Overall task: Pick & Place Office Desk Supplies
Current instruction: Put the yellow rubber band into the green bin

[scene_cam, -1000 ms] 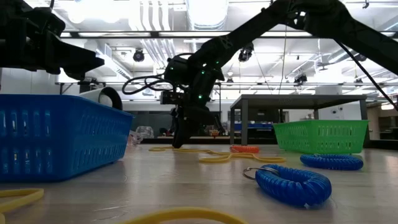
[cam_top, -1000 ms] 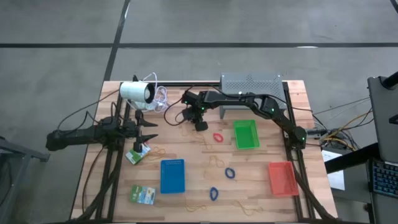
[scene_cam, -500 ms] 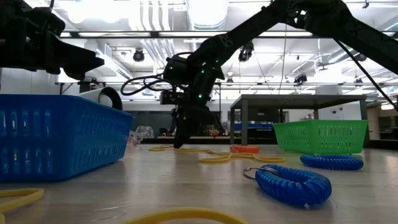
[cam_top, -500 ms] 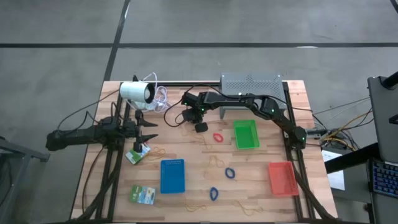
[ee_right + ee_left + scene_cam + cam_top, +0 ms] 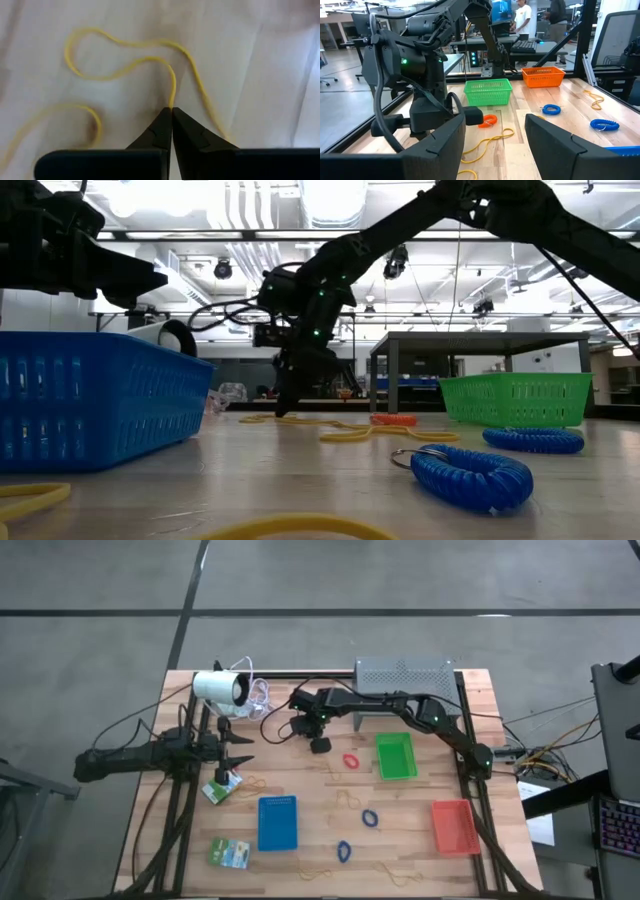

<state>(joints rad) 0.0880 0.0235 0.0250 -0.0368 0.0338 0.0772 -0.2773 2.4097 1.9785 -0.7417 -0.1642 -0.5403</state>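
My right gripper (image 5: 318,744) reaches to the table's far middle, pointing steeply down, and is shut on a thin yellow rubber band (image 5: 125,55) that lies in loops on the wood (image 5: 300,420). A second yellow band (image 5: 85,112) lies beside it. A red loop (image 5: 351,760) rests flat near the green tray (image 5: 396,756). Blue loops (image 5: 369,817) lie on the table's near middle. My left gripper (image 5: 495,150) waits open at the left side, level above the table, with nothing between its fingers. My right gripper pinches one strand of the yellow rubber band (image 5: 173,102) between the very ends of its two fingers (image 5: 160,125). The fingers come slanting down from above. The rest of the band still lies in slack curves on the table.
A blue tray (image 5: 277,823) and a red tray (image 5: 453,827) stand toward the near side. Green-and-white packets (image 5: 222,788) lie at the left. A white cylinder with cable (image 5: 220,688) and a grey perforated stand (image 5: 404,673) stand along the far edge. More yellow bands (image 5: 318,870) lie near the front.
My right gripper has shut its fingers on the yellow band's strand while staying at nearly the same spot over the table's far middle. The band's loops remain on the wood.
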